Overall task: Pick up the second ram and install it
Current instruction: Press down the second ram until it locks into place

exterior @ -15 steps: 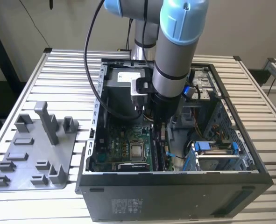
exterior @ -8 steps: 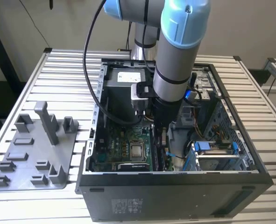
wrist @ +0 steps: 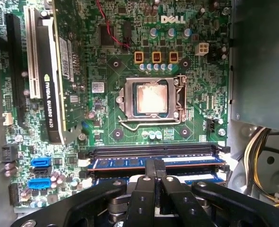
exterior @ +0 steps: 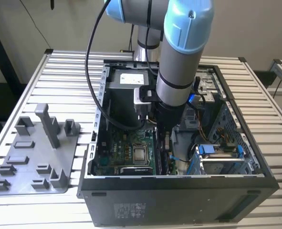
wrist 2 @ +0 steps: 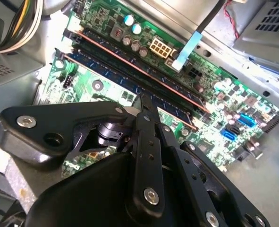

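My gripper point(exterior: 165, 143) is down inside the open computer case, over the memory slots of the green motherboard point(wrist: 106, 118). Its two black fingers are shut against each other. Their tips point(wrist: 154, 164) point(wrist 2: 144, 100) rest on the top edge of the second ram point(wrist: 115, 163) point(wrist 2: 174, 109), a long, thin dark stick. The stick stands in a slot and runs in the same line as the fingers' travel, so nothing is clamped between them. A similar stick point(wrist 2: 130, 61) stands in a neighbouring slot.
The processor socket point(wrist: 151, 98) lies just beyond the slots, and a graphics card point(wrist: 59, 85) stands further off. A drive cage with blue clips point(exterior: 217, 152) and cable bundles point(wrist: 259, 142) crowd the case point(exterior: 179, 200). A grey fixture tray point(exterior: 31, 162) with a tall post point(exterior: 49, 125) sits at the exterior view's left.
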`<action>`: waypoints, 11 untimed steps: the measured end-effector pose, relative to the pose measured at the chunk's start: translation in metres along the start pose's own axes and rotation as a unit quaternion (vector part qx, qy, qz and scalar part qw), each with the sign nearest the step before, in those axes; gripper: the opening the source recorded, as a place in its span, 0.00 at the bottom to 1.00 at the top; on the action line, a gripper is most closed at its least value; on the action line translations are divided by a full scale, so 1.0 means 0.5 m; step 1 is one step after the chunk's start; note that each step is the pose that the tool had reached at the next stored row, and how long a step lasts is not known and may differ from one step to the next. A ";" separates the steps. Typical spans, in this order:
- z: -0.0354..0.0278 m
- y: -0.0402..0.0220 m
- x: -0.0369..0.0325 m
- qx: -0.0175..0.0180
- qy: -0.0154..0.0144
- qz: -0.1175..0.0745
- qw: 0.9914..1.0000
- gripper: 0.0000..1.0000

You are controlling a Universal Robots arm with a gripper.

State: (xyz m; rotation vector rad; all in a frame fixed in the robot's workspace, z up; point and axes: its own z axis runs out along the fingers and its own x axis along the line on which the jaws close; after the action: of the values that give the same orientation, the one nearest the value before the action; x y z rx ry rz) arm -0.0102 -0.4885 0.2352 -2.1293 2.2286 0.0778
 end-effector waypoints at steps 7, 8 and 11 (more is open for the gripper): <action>0.024 0.000 0.002 0.000 0.000 0.000 1.000 0.11; 0.027 0.000 0.003 0.000 0.000 0.000 1.000 0.11; 0.035 0.000 0.003 0.000 0.000 0.000 1.000 0.11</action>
State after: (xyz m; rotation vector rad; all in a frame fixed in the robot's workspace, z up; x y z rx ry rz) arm -0.0102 -0.4886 0.2176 -2.1297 2.2291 0.0782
